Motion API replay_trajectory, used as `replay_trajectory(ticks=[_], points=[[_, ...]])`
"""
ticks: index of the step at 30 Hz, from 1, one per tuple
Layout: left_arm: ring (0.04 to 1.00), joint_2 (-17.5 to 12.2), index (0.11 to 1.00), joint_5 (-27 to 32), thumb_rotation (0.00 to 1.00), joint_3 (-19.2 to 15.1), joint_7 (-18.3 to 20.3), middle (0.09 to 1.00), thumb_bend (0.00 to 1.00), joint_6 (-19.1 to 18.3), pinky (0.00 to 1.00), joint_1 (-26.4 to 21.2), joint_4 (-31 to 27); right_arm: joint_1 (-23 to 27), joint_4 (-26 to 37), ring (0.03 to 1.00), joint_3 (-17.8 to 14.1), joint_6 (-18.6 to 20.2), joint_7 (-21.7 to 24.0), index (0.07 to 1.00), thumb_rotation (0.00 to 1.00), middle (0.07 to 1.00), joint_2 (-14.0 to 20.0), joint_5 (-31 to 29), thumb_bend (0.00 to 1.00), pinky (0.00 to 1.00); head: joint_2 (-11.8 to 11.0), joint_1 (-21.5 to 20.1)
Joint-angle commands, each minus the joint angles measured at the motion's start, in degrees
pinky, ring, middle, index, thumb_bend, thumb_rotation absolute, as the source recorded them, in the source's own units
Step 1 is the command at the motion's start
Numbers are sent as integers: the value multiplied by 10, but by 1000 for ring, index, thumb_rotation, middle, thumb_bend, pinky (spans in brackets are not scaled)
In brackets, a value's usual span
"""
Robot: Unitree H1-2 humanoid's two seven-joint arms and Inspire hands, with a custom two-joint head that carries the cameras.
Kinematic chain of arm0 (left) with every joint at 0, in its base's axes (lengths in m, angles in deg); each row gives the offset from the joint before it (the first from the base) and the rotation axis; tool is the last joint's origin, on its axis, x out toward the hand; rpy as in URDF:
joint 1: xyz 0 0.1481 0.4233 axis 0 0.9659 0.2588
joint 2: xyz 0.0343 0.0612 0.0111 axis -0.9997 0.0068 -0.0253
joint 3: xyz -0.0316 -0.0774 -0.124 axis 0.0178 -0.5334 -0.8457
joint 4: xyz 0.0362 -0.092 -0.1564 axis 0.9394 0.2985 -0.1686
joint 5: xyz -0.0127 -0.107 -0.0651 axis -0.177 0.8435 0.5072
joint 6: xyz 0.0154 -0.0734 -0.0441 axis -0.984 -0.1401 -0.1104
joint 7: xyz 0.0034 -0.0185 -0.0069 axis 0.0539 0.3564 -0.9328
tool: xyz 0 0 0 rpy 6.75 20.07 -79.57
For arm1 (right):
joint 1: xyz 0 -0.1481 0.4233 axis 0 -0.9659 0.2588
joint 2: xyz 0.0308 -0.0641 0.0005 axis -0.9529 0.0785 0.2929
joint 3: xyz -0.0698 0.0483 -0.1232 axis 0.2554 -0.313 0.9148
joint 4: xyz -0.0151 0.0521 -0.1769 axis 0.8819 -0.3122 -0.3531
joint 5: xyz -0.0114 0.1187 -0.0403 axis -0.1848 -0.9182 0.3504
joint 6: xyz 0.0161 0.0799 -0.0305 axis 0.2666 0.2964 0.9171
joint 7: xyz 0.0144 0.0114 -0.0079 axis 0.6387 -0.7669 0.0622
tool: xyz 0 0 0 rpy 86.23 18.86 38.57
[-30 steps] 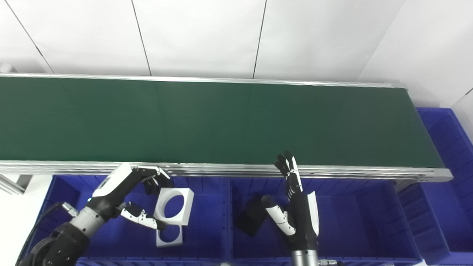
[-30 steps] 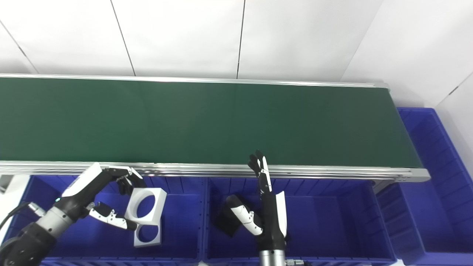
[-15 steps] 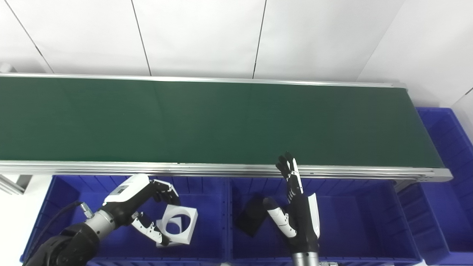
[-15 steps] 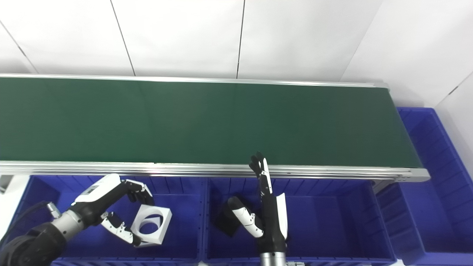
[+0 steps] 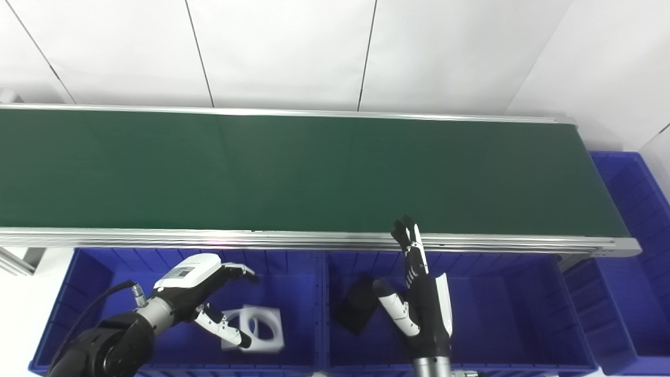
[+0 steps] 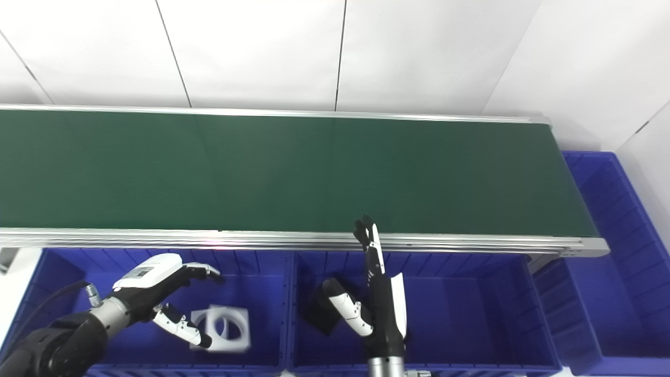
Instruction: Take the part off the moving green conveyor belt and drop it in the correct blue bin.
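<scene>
A white square part with a round hole (image 5: 260, 330) lies in the left blue bin (image 5: 94, 293), on top of a like white part. My left hand (image 5: 201, 296) hovers over that bin, open and empty, just left of the part. My right hand (image 5: 419, 298) stands upright over the middle blue bin (image 5: 497, 309), fingers spread, holding nothing. A black part (image 5: 355, 311) lies in that bin just left of the right hand. The green conveyor belt (image 5: 314, 173) carries nothing in view.
The belt's metal rail (image 5: 314, 241) runs just above the bins. Another blue bin (image 5: 638, 209) stands at the belt's right end. White wall panels are behind the belt.
My left hand moved down into the left bin, opened and let go of the white part, which dropped onto the other white part. The right hand stayed still.
</scene>
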State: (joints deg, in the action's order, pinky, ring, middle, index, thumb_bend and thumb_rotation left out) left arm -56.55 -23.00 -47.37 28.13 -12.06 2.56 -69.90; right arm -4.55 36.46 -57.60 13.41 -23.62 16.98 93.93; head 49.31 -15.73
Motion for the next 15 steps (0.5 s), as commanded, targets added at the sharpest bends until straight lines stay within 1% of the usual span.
replay_trajectory(ticks=[1,3,6,8,9,10,12,13,15], points=[[920,-8,922,1,541,-8,-8,931,762,-5,889,-1,-24,0,22,930,1,-29,0,988,773,942,-8,5,748,969,1,0],[938,-6,936,9,550,-12,-4,949,762,-13,907,5,-32,-1,22,929,0,-29,-1,986,776,940,-9,8,748,963,1,-1],[953,-3,948,38,553,-21,7,959,757,-24,922,13,-48,-3,23,928,0,-29,-2,986,776,943,-11,12,745,966,1,-3],[969,0,962,97,599,-37,22,975,760,-34,917,22,-62,-3,22,928,-1,-29,-4,985,779,943,-12,16,745,963,2,-3],[974,1,967,136,615,-48,32,980,761,-41,915,28,-71,-2,21,928,1,-29,-3,985,780,943,-11,11,745,962,2,-3],[979,2,980,163,671,-55,38,989,768,-46,893,32,-77,-2,21,930,2,-28,-3,985,769,944,-10,8,739,966,2,-3],[951,3,989,216,728,-69,44,991,777,-49,833,41,-89,-1,21,927,3,-28,-3,985,763,946,-9,7,730,966,1,-4],[949,5,990,243,731,-77,45,991,777,-50,829,49,-98,-2,21,927,2,-29,-2,985,763,946,-9,7,730,966,0,-4],[950,9,987,286,765,-89,43,987,795,-51,851,64,-114,-3,22,927,2,-29,0,985,764,943,-10,1,740,972,-1,-5]])
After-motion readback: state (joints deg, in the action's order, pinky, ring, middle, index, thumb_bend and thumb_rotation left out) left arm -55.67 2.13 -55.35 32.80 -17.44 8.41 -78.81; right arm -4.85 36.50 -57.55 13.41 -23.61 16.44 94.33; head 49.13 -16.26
